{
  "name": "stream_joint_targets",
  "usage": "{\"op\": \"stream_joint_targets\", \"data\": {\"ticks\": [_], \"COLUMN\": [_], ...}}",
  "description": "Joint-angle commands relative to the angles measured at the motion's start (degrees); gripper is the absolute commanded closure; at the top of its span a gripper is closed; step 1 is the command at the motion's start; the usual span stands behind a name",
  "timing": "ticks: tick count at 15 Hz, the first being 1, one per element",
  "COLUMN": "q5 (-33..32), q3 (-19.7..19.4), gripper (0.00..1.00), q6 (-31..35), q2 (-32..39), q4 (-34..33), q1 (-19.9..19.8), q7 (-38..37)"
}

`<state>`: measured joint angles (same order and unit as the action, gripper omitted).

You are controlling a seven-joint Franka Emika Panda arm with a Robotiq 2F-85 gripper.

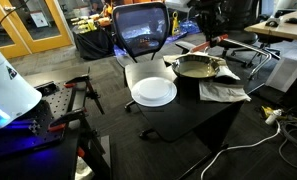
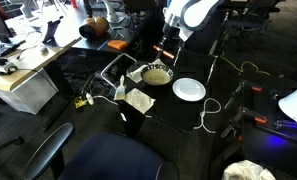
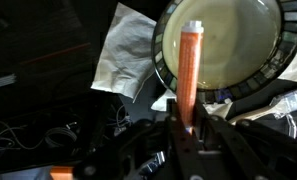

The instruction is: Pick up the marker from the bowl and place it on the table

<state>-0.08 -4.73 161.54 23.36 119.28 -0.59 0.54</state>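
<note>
In the wrist view the orange-red marker stands out from between my gripper's fingers, which are shut on its lower end. It hangs above the round metallic bowl, over the bowl's inside. In the exterior views the bowl sits on the black-topped table next to the white plate. My gripper hovers just above the bowl; the marker can be made out there too.
A flat white plate lies beside the bowl. Crumpled white cloth lies by the bowl near the table edge. A black office chair stands behind the table. Cables lie on the floor.
</note>
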Motion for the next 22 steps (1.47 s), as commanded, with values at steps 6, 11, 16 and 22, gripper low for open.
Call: {"op": "stream_joint_targets", "data": {"ticks": [6,11,16,22], "q5": [-1.08,-1.74,-4.04,-3.29], "q3": [-3.37,-2.54,-1.71,3.22], "gripper": [0.95,0.95,0.95,0.95], "q6": [4.68,0.66,-3.18,-3.7], "q2": [-0.77,5.34,11.16,15.61], "q4": [6.63,1.49,-4.62,-7.22], "q1": [-2.78,-4.46,-6.14,-11.46], "q7": [-0.71,2.14,6.11,14.77]}}
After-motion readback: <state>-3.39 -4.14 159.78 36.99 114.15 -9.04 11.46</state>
